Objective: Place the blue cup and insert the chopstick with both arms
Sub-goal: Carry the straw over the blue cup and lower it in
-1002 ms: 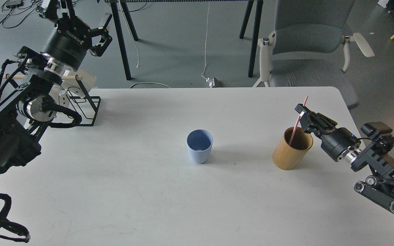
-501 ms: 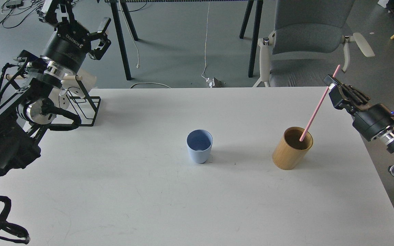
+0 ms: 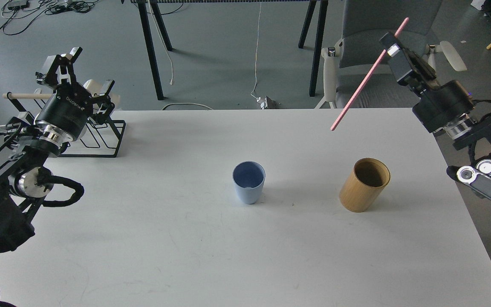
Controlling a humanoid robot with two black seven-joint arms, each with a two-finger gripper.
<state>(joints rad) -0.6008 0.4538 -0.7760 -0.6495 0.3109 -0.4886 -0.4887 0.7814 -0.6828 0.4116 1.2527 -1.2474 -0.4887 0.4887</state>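
Now the chopstick point(image 3: 367, 76) is clear of the wooden holder point(image 3: 365, 184): half a second ago its lower tip was still inside the holder's mouth, and a second ago most of it was sunk in there. It hangs in the air on a slant, its lower tip up and to the left of the holder, over the far part of the table point(image 3: 186, 238). The right gripper point(image 3: 392, 44) pinches it near the upper end, fingers pressed on the stick, with a short pink stub poking out above them. So the pull-out looks done, and what remains is carrying the stick to the cup.

The blue cup point(image 3: 249, 182) stands upright on the table near the middle, mouth open, well to the left of the holder and lower in the view than the stick's free tip. The stick will likely need to swing more upright before going in.

The left gripper point(image 3: 75, 81) has dropped and drawn back beside the black rack point(image 3: 100, 136), fingers spread, holding nothing, well apart from the cup.
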